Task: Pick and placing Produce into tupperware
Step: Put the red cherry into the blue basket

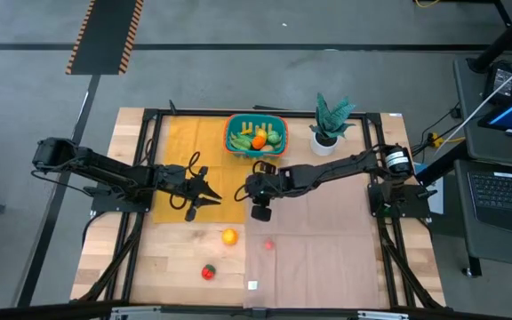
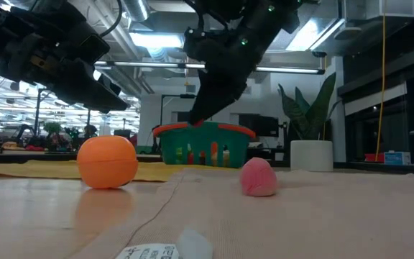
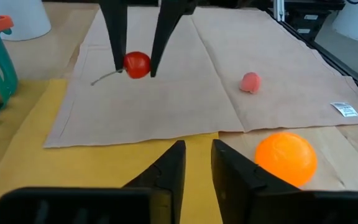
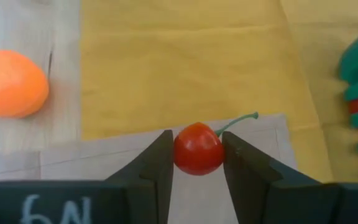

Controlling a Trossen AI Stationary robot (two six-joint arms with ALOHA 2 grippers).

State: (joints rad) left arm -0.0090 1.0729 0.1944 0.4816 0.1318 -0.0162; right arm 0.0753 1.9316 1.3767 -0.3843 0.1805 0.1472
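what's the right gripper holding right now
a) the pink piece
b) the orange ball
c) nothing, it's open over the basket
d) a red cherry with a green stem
d: in the right wrist view the right gripper has its two fingers pressed on either side of the red cherry, while the orange ball lies apart on the table.

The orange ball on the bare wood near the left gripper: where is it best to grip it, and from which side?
Grip the orange ball across its widest middle, coming straight down from above. It is round and smooth, so any lower or higher pinch may slip. It sits alone on the table, with free space all around. The left gripper is nearest; the right gripper already holds a cherry.
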